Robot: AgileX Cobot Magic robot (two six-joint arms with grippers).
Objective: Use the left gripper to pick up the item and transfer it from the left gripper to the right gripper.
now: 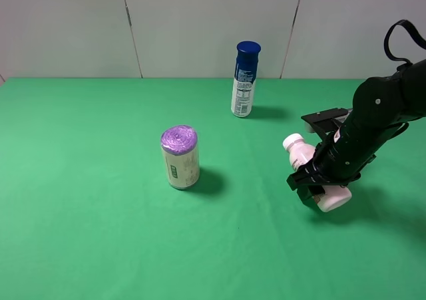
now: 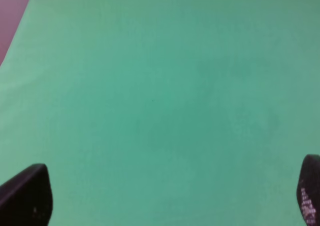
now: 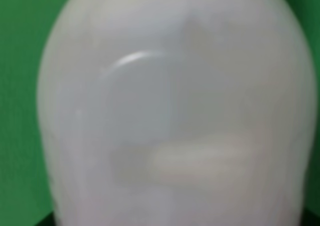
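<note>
– Starting on the right: the bottle [image 1: 303, 155] is seen clamped in the right gripper [image 1: 318, 180], over the right-hand part of the green table [image 1: 80, 213].
– Confirmed. The jaws are closed around its middle. The bottle is held tilted, with the white cap [image 1: 293, 142] raised towards the middle of the table and the base [image 1: 335, 198] lower, nearer the front edge.
– Is the cloth touched by the base?
– That cannot be told from the high view. A shadow is cast just beneath and beside it.
– And from the right wrist?
– That view is filled by the bottle's pale body [image 3: 170, 110], too blurred for any print to be read. Green is shown only at the edges.
– Now the left gripper [image 2: 167, 201].
– It is shown only by its own wrist view. Two black fingertips [image 2: 25, 196] are seen at the far corners, spread wide, with only bare green cloth between them. Nothing is held there.
– What else is placed on the table?
– A purple-topped can [image 1: 180, 157] is stood upright near the middle, well apart from the bottle. A blue-capped spray can [image 1: 245, 79] is stood upright further back, near the pale wall [image 1: 200, 27]. Both are well apart from the arm.
</note>
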